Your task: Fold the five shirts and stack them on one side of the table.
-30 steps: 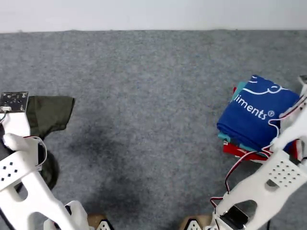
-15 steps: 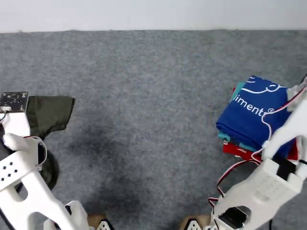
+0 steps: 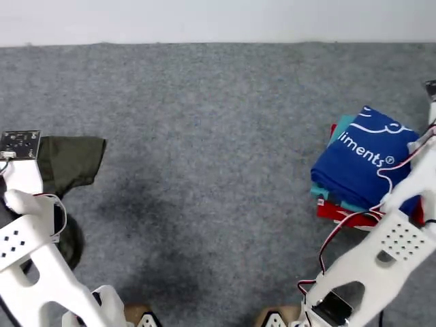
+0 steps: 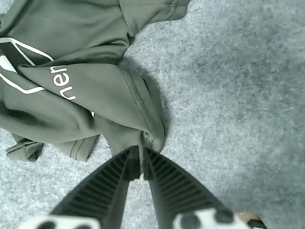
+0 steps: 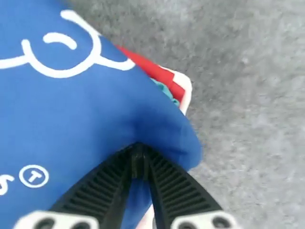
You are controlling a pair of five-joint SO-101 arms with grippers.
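Observation:
A crumpled olive green shirt (image 3: 70,161) lies at the table's left side. In the left wrist view my left gripper (image 4: 138,161) is shut, its tips in the air above the edge of the olive shirt (image 4: 81,81). At the right side sits a stack of folded shirts with a blue shirt (image 3: 365,165) on top and a teal shirt (image 3: 325,195) and a red shirt (image 3: 340,213) under it. My right gripper (image 5: 137,159) is shut on a pinch of the blue shirt (image 5: 71,105) near its edge. The red shirt (image 5: 155,71) peeks out below.
Grey carpet (image 3: 218,136) covers the table, with a wide bare stretch between the olive shirt and the stack. A white wall (image 3: 218,20) runs along the far edge. The right arm's white body (image 3: 381,259) overlaps the stack's near corner.
The right arm swung inward and then back out. The blue shirt on top shifted slightly left with it, then back right and farther from me. The left arm and olive shirt stayed still.

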